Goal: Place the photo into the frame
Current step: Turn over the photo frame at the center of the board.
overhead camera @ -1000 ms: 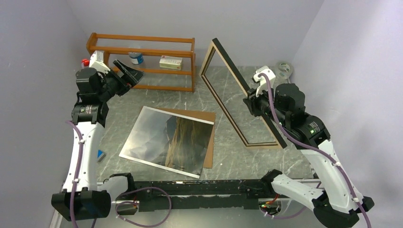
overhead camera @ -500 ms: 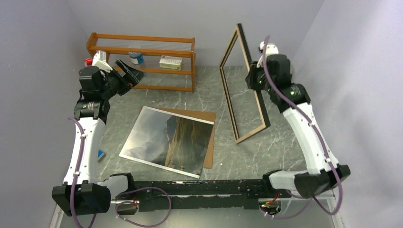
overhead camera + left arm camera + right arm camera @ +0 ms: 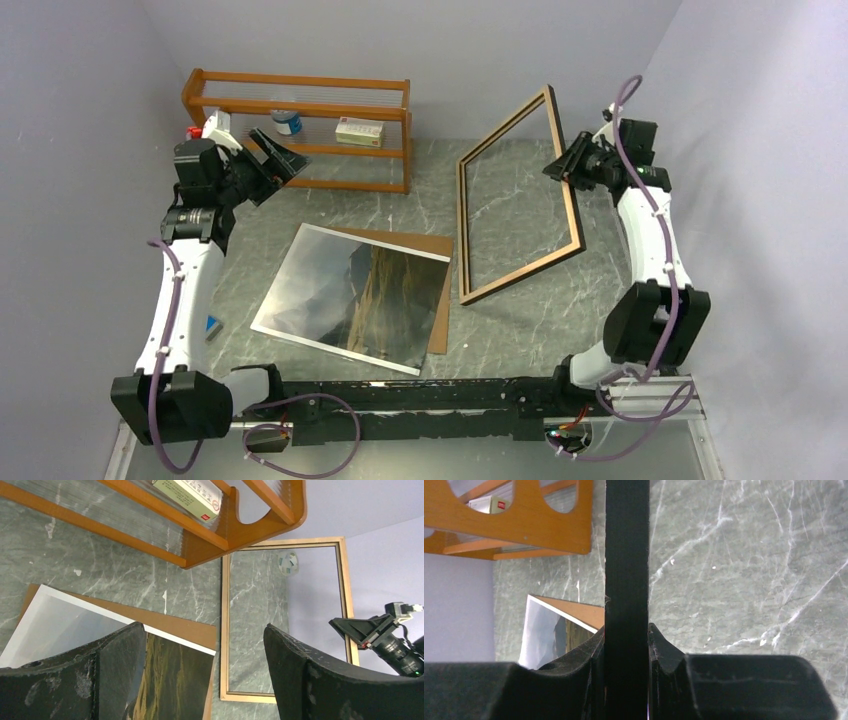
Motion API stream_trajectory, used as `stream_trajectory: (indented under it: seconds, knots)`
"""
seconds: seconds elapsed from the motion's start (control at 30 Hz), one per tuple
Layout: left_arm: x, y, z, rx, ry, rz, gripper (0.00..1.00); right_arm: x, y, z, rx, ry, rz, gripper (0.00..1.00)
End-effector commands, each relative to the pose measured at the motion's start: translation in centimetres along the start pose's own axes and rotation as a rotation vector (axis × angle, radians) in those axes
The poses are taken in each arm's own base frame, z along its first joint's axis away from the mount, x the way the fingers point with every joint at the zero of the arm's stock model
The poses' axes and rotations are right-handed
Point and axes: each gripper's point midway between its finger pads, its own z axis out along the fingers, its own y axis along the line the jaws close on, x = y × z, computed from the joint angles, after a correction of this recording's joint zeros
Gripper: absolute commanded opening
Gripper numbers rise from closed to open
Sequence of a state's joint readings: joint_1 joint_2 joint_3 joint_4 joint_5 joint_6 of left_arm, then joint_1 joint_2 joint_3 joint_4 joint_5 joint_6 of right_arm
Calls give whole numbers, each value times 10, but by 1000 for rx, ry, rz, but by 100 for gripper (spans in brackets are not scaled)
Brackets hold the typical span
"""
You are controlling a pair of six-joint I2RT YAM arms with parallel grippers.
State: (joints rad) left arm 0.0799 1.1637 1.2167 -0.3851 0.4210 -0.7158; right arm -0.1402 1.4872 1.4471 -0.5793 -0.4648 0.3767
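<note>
Marble tabletop (image 3: 330,205) separates photo (image 3: 350,295) from tilted frame (image 3: 463,230), edge-pinched by right gripper (image 3: 563,168).

Pale lilac walls (image 3: 400,40) enclose a grey-green marble-patterned tabletop (image 3: 530,330) with white veins. An orange-brown wooden shelf rack (image 3: 215,550) stands against the back wall; the tabletop spreads in front of it and to its right, evenly lit.

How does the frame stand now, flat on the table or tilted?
Tilted. The right gripper holds one rail of the frame raised; the opposite rail is low near the table.
</note>
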Motion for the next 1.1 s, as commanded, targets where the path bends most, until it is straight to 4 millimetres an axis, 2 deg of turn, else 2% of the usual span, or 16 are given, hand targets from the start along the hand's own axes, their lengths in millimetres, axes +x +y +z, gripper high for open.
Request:
stream_trajectory:
  seconds: [0.0, 0.2, 0.33, 0.6, 0.83, 0.93, 1.07]
  knots:
    - [3, 10, 6, -34, 24, 26, 94, -7, -11, 11, -204, 21, -14, 0]
    - [34, 58, 22, -168, 118, -2, 94, -5, -62, 39, -183, 43, 6, 9]
    - [58, 88, 30, -238, 175, -29, 94, -3, -99, 54, -153, 70, 4, 12]
    - [83, 119, 37, -295, 204, -46, 94, 26, -158, 77, -56, 122, 36, 16]
    - [110, 151, 42, -376, 256, -90, 94, 38, -199, 85, 104, 118, 43, 47]
    - [120, 162, 42, -407, 272, -105, 94, 38, -214, 83, 192, 96, 32, 53]
    - [128, 172, 42, -441, 291, -112, 94, 29, -222, 79, 245, 72, 3, 55]
